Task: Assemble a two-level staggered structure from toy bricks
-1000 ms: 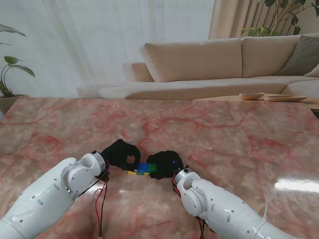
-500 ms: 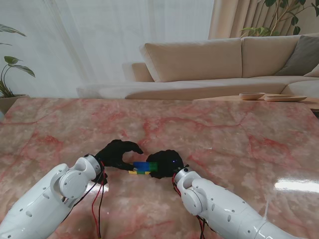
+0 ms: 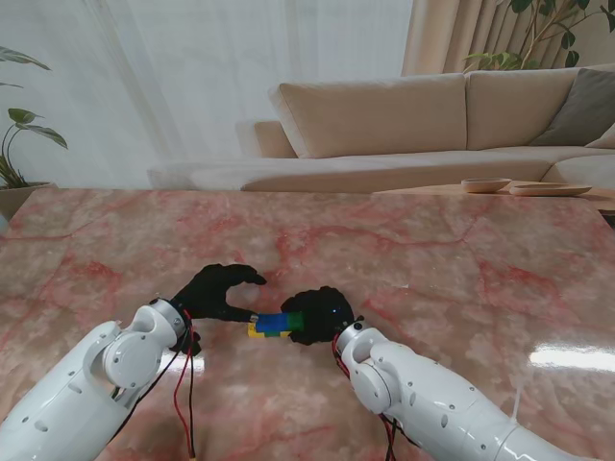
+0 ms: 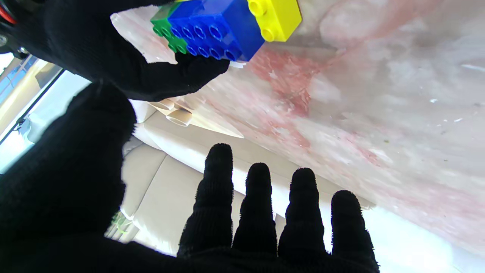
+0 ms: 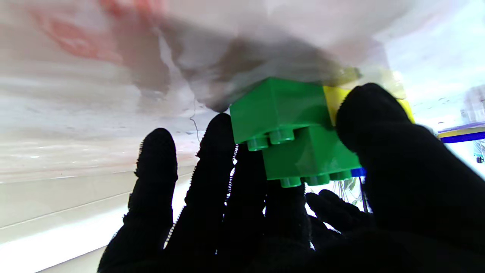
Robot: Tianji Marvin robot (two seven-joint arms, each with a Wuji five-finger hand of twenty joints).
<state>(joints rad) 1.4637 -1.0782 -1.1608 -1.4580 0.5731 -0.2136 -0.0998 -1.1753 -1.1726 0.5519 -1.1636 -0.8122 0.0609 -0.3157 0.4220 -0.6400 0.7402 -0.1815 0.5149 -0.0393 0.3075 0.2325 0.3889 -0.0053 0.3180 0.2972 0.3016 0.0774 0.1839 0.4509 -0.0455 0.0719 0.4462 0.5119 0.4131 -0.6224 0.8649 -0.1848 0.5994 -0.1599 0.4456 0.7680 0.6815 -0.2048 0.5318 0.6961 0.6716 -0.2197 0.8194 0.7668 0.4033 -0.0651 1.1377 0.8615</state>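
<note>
Bricks (image 3: 271,325) on table (image 3: 432,259), between left hand (image 3: 213,291) and right hand (image 3: 322,315); sofa (image 3: 404,125) behind table.

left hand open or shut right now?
Open. The left hand holds nothing: its fingers are spread apart in the left wrist view, clear of the brick stack that the right hand grips.

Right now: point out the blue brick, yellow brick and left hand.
blue brick (image 4: 212,28), left wrist view, studded face.
yellow brick (image 4: 276,17), left wrist view, side by its studs.
left hand (image 3: 213,291), stand view, back of the glove.
</note>
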